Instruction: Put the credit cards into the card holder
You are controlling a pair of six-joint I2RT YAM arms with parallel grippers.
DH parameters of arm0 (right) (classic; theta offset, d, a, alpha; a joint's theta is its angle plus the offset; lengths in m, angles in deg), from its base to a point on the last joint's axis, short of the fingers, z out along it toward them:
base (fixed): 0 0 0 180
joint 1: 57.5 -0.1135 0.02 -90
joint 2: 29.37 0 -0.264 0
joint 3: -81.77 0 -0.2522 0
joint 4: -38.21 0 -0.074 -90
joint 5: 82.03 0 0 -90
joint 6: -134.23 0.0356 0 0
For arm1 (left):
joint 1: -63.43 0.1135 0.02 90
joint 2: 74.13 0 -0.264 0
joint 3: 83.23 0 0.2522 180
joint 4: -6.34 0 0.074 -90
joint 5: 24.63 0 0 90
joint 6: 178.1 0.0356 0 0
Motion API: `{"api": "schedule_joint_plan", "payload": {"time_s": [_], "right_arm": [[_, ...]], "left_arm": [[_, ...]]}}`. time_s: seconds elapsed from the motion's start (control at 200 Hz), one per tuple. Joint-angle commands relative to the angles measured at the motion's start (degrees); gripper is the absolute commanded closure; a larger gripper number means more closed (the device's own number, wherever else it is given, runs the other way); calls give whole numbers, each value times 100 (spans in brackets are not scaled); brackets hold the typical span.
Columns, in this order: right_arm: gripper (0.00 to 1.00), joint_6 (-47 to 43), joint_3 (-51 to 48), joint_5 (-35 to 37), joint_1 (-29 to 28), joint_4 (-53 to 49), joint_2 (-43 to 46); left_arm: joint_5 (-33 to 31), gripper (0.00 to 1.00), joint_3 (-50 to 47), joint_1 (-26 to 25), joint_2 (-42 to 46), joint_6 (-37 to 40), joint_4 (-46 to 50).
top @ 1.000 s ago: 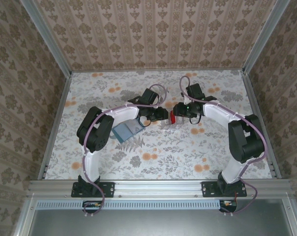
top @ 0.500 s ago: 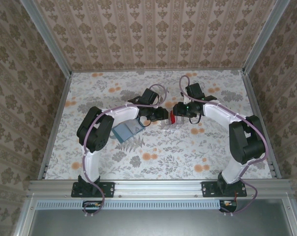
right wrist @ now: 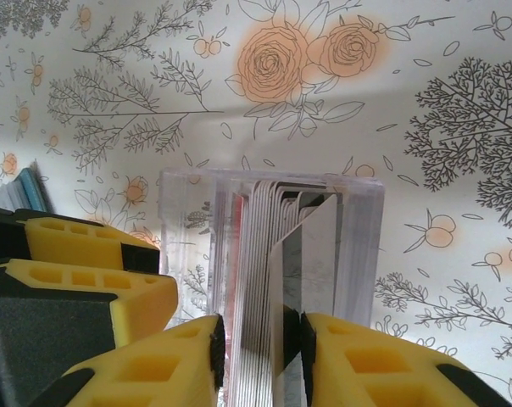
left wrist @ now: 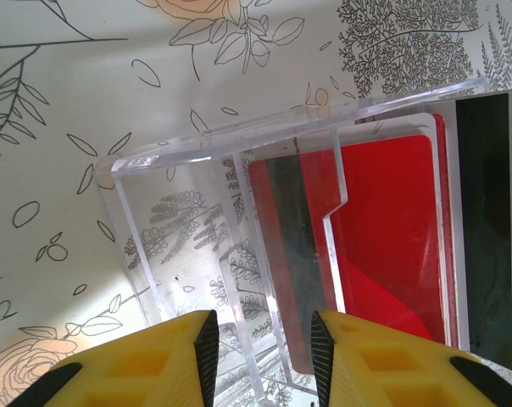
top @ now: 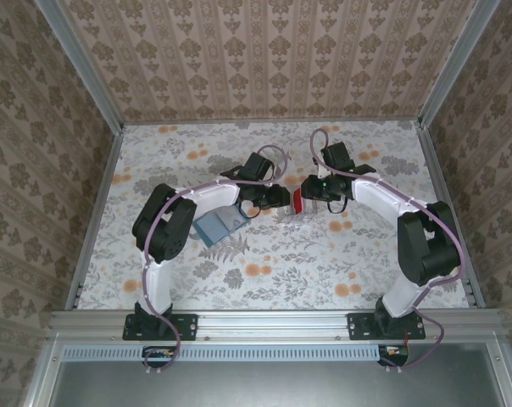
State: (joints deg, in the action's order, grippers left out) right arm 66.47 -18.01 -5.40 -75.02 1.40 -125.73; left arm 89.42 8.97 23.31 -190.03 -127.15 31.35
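Currently credit cards [right wrist: 254,254] upright in clear tray [right wrist: 186,197]; right pincer [right wrist: 260,343] closing on cards; left pincer [left wrist: 260,343] closure unclear.

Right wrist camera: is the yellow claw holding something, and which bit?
Not yet: the right gripper is closing on a few credit cards at their near ends, as they stand on edge in the clear tray.

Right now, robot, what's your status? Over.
Left pincer clamps clear tray. Right pincer closing on grey card inside it. Other cards packed alongside. Card holder lies apart.
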Motion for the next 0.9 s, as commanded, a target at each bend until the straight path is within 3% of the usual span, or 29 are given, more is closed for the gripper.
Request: {"api": "schedule_joint_plan", "payload": {"time_s": [0.0,0.38,0.895], "right_arm": [[69,-107,34,102,-41,-186,278],[90,-166,52,208,-32,-288,454],[92,-435,-27,409,193,-333,1101]], "left_arm": [[56,64,102,-68,-25,-48,8],[56,65,68,-73,23,-59,-4],[-238,65,-170,96,858,191,332]]}}
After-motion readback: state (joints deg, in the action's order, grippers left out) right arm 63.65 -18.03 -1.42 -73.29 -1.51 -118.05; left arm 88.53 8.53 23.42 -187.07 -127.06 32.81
